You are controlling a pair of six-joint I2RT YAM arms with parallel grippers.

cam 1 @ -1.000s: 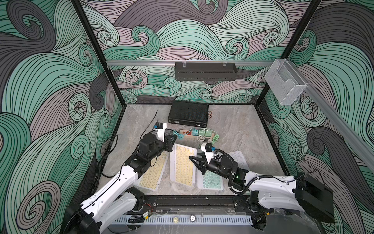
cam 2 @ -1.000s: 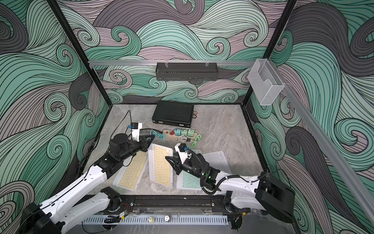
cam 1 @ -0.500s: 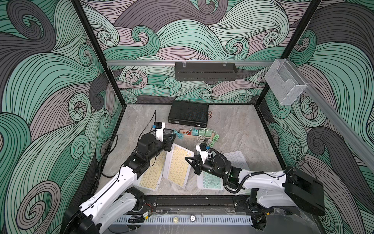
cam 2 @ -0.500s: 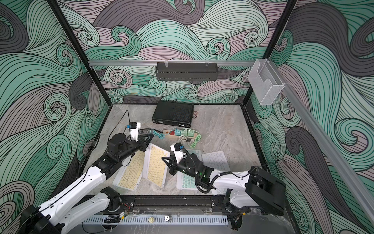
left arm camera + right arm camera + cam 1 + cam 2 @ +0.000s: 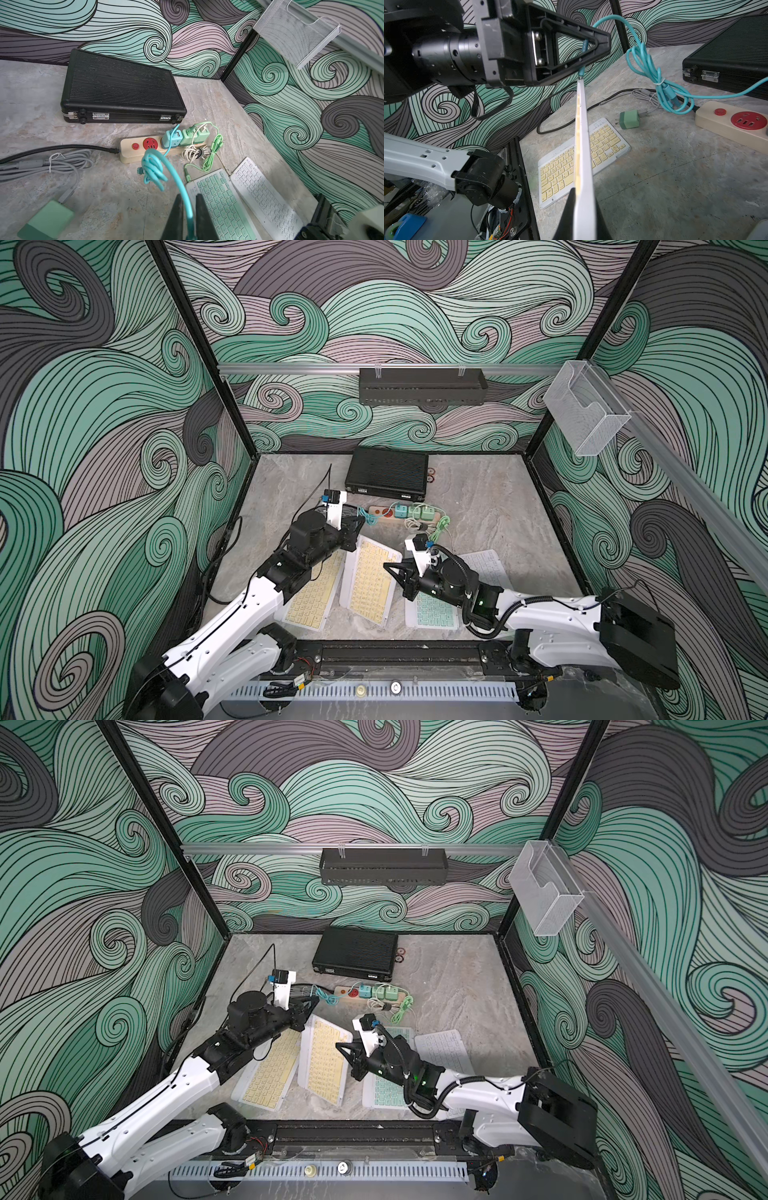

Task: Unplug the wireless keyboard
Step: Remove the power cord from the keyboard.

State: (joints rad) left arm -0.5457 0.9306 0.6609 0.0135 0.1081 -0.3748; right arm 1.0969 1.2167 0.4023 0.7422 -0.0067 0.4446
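A white wireless keyboard with yellow keys (image 5: 370, 580) (image 5: 324, 1060) is tilted up off the table in both top views. My right gripper (image 5: 392, 570) (image 5: 583, 193) is shut on its long edge (image 5: 582, 135). A teal cable (image 5: 158, 166) (image 5: 643, 60) runs from a blue adapter on the power strip (image 5: 135, 149) (image 5: 390, 514) to the keyboard's far end. My left gripper (image 5: 355, 531) (image 5: 189, 197) is shut on the cable's plug (image 5: 581, 71), which meets the keyboard's end.
A second yellow keyboard (image 5: 311, 597) (image 5: 558, 172) lies flat beside the left arm. Green (image 5: 432, 610) and white (image 5: 486, 568) keyboards lie under the right arm. A black case (image 5: 388, 472) sits behind, with a green charger (image 5: 629, 119) and grey cords (image 5: 41, 164) on the table.
My right gripper has shut on the keyboard's edge, and the keyboard has stayed tilted up. The left gripper has stayed shut on the teal plug.
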